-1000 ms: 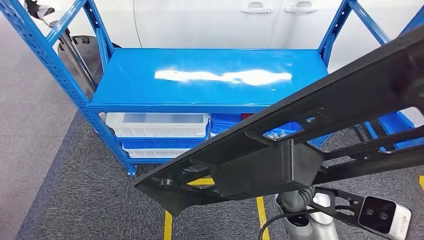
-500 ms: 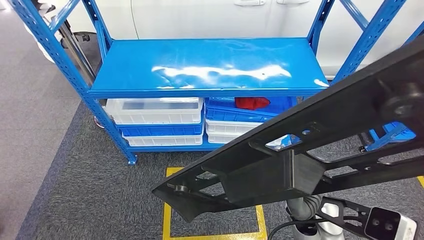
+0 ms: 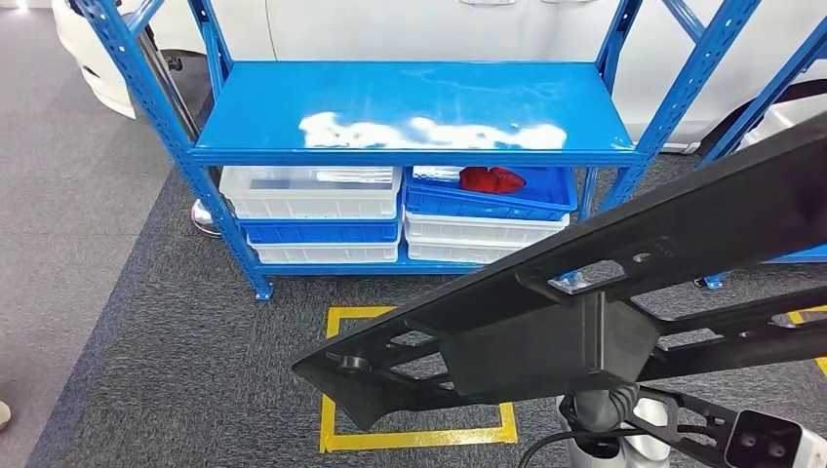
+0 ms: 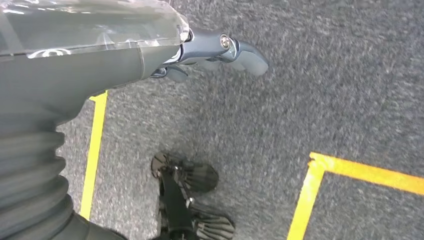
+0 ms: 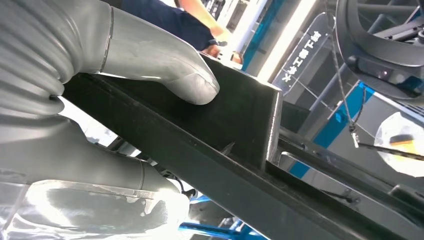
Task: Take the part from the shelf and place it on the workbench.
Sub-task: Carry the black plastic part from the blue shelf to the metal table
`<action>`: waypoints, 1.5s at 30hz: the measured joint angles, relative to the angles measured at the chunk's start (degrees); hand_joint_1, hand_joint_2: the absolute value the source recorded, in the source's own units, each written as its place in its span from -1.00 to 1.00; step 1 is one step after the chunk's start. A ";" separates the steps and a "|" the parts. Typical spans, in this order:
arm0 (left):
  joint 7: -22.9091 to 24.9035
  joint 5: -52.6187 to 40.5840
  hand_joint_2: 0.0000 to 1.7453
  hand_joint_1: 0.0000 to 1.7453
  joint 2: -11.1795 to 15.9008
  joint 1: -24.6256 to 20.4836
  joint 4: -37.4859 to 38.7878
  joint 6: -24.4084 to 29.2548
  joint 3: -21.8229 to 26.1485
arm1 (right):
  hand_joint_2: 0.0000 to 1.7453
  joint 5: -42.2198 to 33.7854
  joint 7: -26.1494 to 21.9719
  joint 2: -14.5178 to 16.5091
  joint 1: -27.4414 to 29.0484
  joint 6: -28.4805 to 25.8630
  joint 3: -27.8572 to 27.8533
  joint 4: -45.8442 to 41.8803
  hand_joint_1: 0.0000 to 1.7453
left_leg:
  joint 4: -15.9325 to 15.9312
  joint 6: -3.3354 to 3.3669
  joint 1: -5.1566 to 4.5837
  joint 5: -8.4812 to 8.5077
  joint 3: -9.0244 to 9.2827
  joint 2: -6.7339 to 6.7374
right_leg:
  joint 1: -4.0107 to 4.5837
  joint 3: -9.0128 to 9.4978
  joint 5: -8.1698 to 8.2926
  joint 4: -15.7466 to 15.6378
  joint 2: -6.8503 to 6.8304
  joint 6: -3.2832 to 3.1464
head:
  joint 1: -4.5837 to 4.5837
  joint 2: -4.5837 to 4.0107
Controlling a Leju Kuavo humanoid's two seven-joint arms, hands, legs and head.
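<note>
A long black frame-like part point(image 3: 585, 312) runs slantwise across the head view, from the lower middle up to the right edge. My right hand point(image 5: 125, 65) grips it, the thumb pressing on the black part point(image 5: 225, 130) in the right wrist view. My right forearm point(image 3: 597, 434) rises beneath the part at the bottom of the head view. My left hand point(image 4: 220, 50) hangs over grey carpet and holds nothing, its fingers loosely stretched out. The blue shelf point(image 3: 410, 97) stands ahead, its top board bare.
Under the shelf board sit white bins point(image 3: 310, 191) and a blue bin point(image 3: 488, 200) with a red item point(image 3: 492, 179). A yellow taped square point(image 3: 332, 390) marks the carpet. A white car point(image 3: 439, 24) stands behind. A person's sleeve point(image 5: 170, 20) is near.
The whole picture has shifted: the camera has drawn back from the shelf, so more floor and the yellow square show. The part stays in my right hand.
</note>
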 joint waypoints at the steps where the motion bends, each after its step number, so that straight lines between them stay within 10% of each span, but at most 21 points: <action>1: 0.03 -0.04 1.00 -1.00 0.11 -0.02 0.00 0.10 0.01 | 1.00 0.02 0.00 0.03 0.01 -0.28 -0.03 -0.15 1.00 | -0.04 0.26 0.04 0.44 -0.41 0.09 | -0.16 -1.19 -2.12 2.94 0.09 0.24 | 0.00 0.00; 3: 0.22 -0.09 1.00 -1.00 0.42 -0.05 0.00 0.31 0.02 | 1.00 0.07 0.00 0.04 0.06 -0.80 -0.06 -0.36 1.00 | 0.07 0.56 -0.06 1.13 -1.35 0.35 | -0.37 -4.05 -6.48 10.66 0.14 0.63 | 0.00 -0.01; 5: 0.64 -0.10 1.00 -1.00 0.65 0.00 0.00 0.51 0.03 | 1.00 0.08 0.00 0.04 0.14 -1.19 -0.10 -0.45 1.00 | 0.34 0.59 -0.13 1.59 -2.11 0.85 | -0.50 -4.44 -7.39 13.78 0.11 0.77 | 0.00 -0.02; 10: 1.44 -0.10 1.00 -1.00 0.99 -0.02 0.00 0.85 0.04 | 1.00 -0.20 -0.01 0.05 -0.31 -1.44 -0.13 -1.60 1.00 | 0.99 -0.07 -0.52 1.66 -2.64 2.57 | 0.36 4.96 -2.05 -1.76 -3.39 -0.78 | 0.00 0.00; 15: 1.57 -0.27 1.00 -1.00 1.28 -0.38 -0.01 1.06 0.03 | 1.00 0.01 -0.08 0.21 -0.62 -0.58 -0.67 -2.76 1.00 | 3.03 -1.46 -0.60 -0.06 -3.58 3.25 | 0.14 4.84 -1.32 -3.48 -1.66 -2.33 | -0.01 0.00; 18: 1.60 -0.02 1.00 -1.00 1.37 -0.36 0.00 1.43 0.06 | 1.00 0.63 -0.08 0.50 -0.95 -0.74 -0.78 -2.92 1.00 | 13.44 -2.19 -0.11 -5.33 -8.29 0.47 | -0.03 4.52 -0.87 -3.66 -0.01 -2.85 | -0.01 -0.01; 20: 1.37 0.11 1.00 -1.00 1.37 -0.26 0.00 2.25 0.11 | 1.00 0.90 -0.03 0.52 -1.15 -1.70 -0.78 -2.91 1.00 | 17.63 -2.54 0.19 -5.96 -10.39 -0.02 | -0.07 4.28 -0.71 -3.50 1.24 -2.78 | 0.00 -0.01; 24: 0.55 -0.26 1.00 -1.00 1.19 -0.26 0.00 4.31 0.11 | 1.00 1.28 0.00 0.43 -2.29 -4.10 -0.75 -3.01 1.00 | 5.86 -2.81 1.02 0.74 -5.12 -3.01 | -0.26 3.81 -0.79 -2.39 3.74 -1.97 | 0.00 -0.01; 26: 0.42 -0.47 1.00 -1.00 1.13 -0.20 0.00 4.48 0.09 | 1.00 1.70 -0.01 0.39 -2.60 -4.55 -0.68 -3.20 1.00 | 2.52 -2.57 1.11 1.37 -3.83 -4.90 | -0.33 3.02 -0.63 -1.89 4.87 -1.13 | 0.00 -0.01; 30: 0.31 -1.13 1.00 -1.00 0.81 -0.46 0.00 4.72 -0.01 | 1.00 1.94 -0.02 0.09 -2.78 -4.61 -0.57 -3.80 1.00 | 1.95 -1.08 1.11 2.07 -4.09 -2.90 | -0.44 1.59 -1.00 -0.74 4.47 0.37 | 0.01 -0.01; 35: 0.04 -1.97 1.00 -1.00 0.72 -0.43 0.00 4.83 -0.42 | 1.00 3.50 -0.01 -0.65 -3.44 -7.06 0.44 -3.89 1.00 | 1.72 -0.38 0.89 2.42 -4.48 0.74 | -0.86 -5.03 -7.89 14.10 0.68 1.33 | 0.01 0.00; 40: 1.30 -3.86 1.00 -1.00 -0.11 -0.40 0.00 4.39 -1.81 | 1.00 4.60 0.01 -2.01 -3.46 -9.56 2.57 -4.17 1.00 | 1.79 -0.98 0.55 2.05 -4.13 3.54 | -0.31 2.99 -1.55 -0.32 -2.67 0.23 | 0.01 -0.01; 45: 2.25 -3.70 1.00 -1.00 -1.58 -0.30 0.01 3.75 -2.42 | 1.00 4.93 0.11 -3.84 -3.60 -12.07 6.71 -4.22 1.00 | 2.60 -2.45 0.37 0.92 -4.13 3.97 | -0.23 3.49 -1.05 -2.76 -1.36 -1.62 | 0.00 -0.02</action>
